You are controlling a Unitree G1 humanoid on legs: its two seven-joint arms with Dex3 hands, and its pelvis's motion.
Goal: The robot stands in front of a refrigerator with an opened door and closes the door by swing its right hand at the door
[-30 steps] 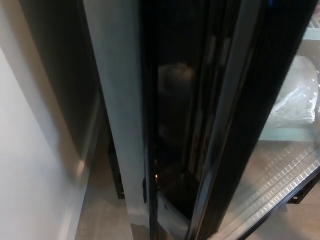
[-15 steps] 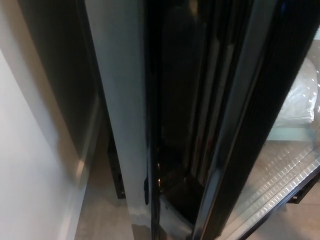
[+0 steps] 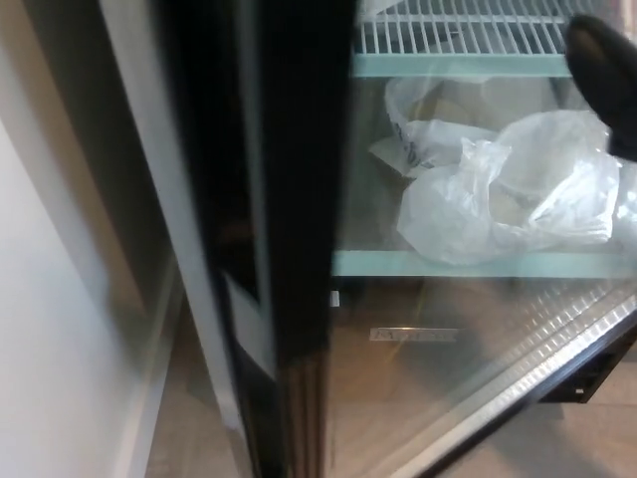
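The refrigerator door's black frame [image 3: 299, 249] stands upright left of the middle in the head view. To its right, the door's glass pane [image 3: 448, 339] lies across the cabinet, with a metal bottom edge [image 3: 518, 398] running diagonally at the lower right. Through the glass I see a pale green shelf [image 3: 478, 264] bearing crumpled clear plastic bags [image 3: 508, 194], and a white wire rack [image 3: 458, 35] above. My right hand [image 3: 605, 80] is a blurred black shape at the top right edge, in front of the glass. My left hand does not show.
A white wall [image 3: 50, 329] fills the left side, with a narrow gap and a grey side panel [image 3: 149, 199] between it and the refrigerator. Tan floor [image 3: 189, 418] shows at the bottom.
The door has swung round: its black frame moved left and the glass now shows the shelf and bags. My right hand has come into view at the top right.
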